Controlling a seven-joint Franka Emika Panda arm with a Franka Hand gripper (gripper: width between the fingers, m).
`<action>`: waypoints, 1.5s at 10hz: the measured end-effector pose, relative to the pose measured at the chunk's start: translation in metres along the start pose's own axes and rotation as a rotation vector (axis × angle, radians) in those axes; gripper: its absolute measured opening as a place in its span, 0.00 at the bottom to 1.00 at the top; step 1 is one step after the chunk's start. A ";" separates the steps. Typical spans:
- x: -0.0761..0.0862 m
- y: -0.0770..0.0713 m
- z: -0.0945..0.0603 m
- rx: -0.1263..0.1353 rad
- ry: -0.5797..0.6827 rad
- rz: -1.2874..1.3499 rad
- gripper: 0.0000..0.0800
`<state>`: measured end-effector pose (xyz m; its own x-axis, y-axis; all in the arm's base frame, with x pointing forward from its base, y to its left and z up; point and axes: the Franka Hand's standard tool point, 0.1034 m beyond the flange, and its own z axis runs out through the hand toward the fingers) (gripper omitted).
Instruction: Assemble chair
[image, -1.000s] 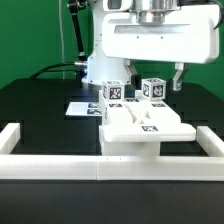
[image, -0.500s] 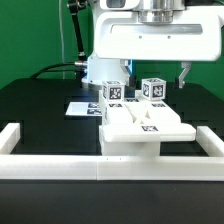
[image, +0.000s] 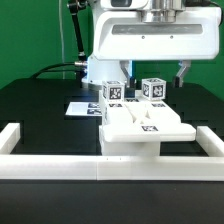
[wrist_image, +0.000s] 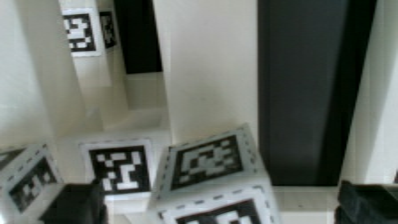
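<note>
The chair (image: 135, 128) is a white blocky structure standing at the front of the black table against the border rail. Two tagged white posts rise from its back, one on the exterior view's left (image: 115, 91) and one on the right (image: 152, 88). My gripper (image: 155, 72) hangs open just above the right post, its dark fingers (image: 181, 72) spread wider than the post and touching nothing. In the wrist view the gripper (wrist_image: 219, 205) straddles a tagged white block (wrist_image: 214, 165), with one dark fingertip (wrist_image: 71, 205) on each side and clear of it.
A long white border rail (image: 60, 163) runs along the table's front, with side pieces at both ends. The marker board (image: 78, 107) lies flat on the black table at the exterior view's left of the chair. Behind stands the arm's white base.
The gripper is still above the right post and stays open. The chair parts have not moved.
</note>
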<state>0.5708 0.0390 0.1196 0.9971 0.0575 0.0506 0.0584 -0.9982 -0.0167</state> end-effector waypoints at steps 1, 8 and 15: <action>0.000 0.001 0.000 -0.007 -0.001 -0.057 0.81; 0.000 0.000 0.000 -0.003 -0.001 0.164 0.36; 0.000 0.000 0.001 0.007 -0.003 0.749 0.36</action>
<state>0.5705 0.0388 0.1189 0.7700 -0.6377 0.0203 -0.6362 -0.7698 -0.0520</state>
